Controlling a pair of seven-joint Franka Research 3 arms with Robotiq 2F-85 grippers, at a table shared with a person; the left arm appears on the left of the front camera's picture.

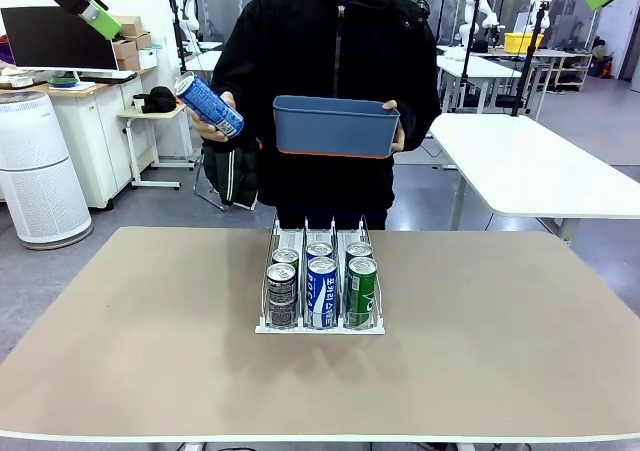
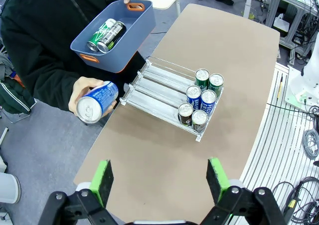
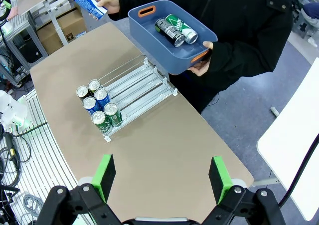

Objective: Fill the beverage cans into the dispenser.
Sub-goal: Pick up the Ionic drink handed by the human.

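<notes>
Left gripper and right gripper hang high and far out to either side of the dispenser, jaws spread wide and holding nothing. Six cans stand at the dispenser's near end, two per lane; its far half is bare. Beyond the dispenser, on the left, a hand offers a blue can, beside a bin with two more. The left gripper looks best placed: close on the can's mid-body, clear of the person's fingers, then stand it in the dispenser's middle lane behind the blue ones.
</notes>
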